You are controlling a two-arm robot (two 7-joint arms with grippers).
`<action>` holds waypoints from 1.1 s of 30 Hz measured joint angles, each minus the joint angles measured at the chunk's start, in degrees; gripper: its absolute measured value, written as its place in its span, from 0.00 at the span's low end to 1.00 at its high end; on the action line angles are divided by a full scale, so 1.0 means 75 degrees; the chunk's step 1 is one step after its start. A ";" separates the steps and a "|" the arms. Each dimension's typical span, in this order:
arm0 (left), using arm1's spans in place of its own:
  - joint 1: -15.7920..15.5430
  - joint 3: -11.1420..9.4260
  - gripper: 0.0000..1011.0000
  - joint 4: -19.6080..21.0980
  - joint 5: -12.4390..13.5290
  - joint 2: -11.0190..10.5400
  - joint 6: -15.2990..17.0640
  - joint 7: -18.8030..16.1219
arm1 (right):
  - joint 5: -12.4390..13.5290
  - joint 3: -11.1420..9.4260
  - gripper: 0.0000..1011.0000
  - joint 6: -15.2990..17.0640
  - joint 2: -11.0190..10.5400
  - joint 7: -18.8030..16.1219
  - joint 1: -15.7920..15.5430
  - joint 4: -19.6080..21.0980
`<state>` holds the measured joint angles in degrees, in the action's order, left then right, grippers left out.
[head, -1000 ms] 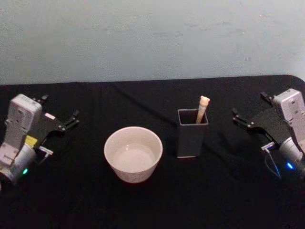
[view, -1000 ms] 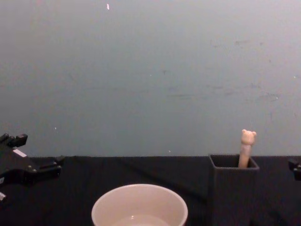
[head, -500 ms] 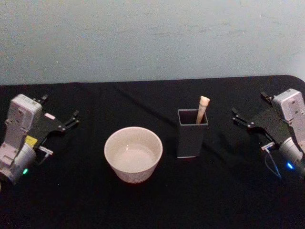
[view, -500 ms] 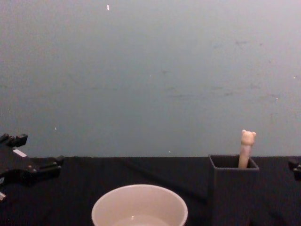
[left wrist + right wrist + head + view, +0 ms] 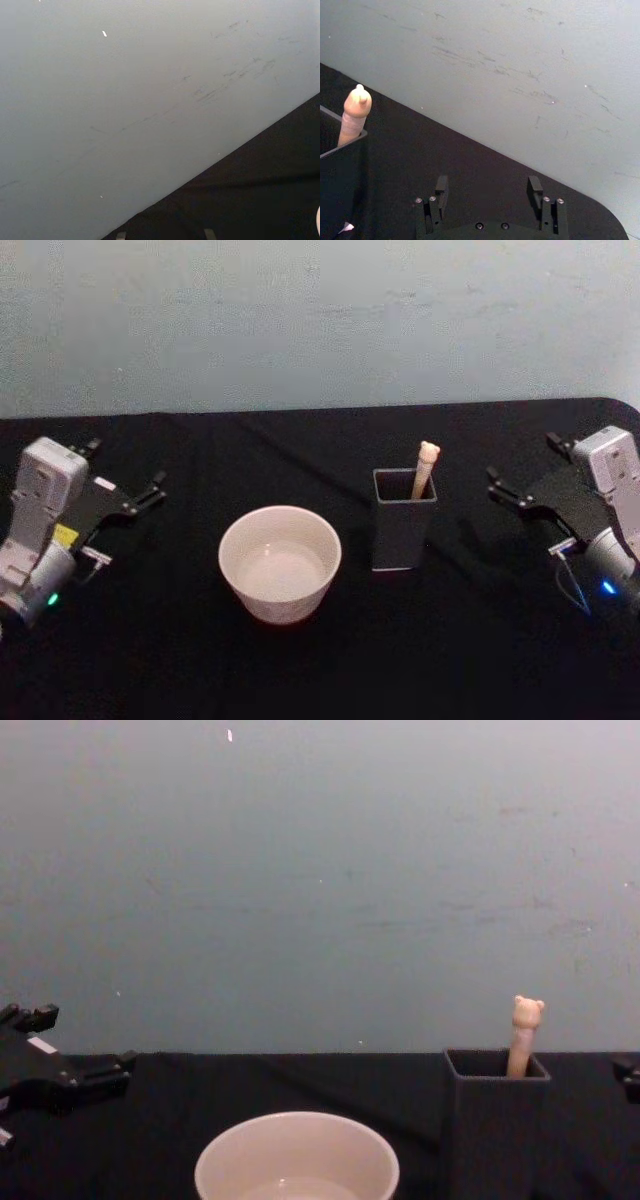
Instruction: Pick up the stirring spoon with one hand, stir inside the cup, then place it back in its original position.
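Nothing has shifted over the last second. Stirring spoon (image 5: 426,466) stands in the dark holder (image 5: 402,532), just right of the cup (image 5: 281,602). Left gripper (image 5: 128,464) and right gripper (image 5: 488,191) sit far out to either side, fingers spread wide, empty, well apart from spoon.

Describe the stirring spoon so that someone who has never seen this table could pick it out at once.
On the black table, right of the wide cream cup, stands a dark grey square holder. The stirring spoon stands inside it, only its beige handle showing above the rim. The tiny bear head on top sets it apart from everything around it.
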<state>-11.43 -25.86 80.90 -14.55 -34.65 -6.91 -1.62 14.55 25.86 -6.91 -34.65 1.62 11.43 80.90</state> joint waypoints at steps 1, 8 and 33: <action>0.0000 0.0000 0.99 0.0000 0.0000 0.0000 0.0000 0.0000 | 0.0000 0.0000 0.99 0.0000 0.0000 0.0000 0.0000 0.0000; 0.0000 0.0000 0.99 0.0000 0.0000 0.0000 0.0000 0.0000 | -0.0007 -0.0115 0.99 -0.0066 0.0012 -0.0123 -0.0029 0.0026; 0.0000 0.0000 0.99 0.0000 0.0000 0.0000 0.0000 0.0000 | 0.1770 -0.0995 0.99 0.0334 -0.0291 -0.1811 -0.1454 0.1914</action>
<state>-11.43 -25.86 80.90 -14.55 -34.65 -6.91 -1.62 27.82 18.40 -4.40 -36.83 -11.96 0.52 95.26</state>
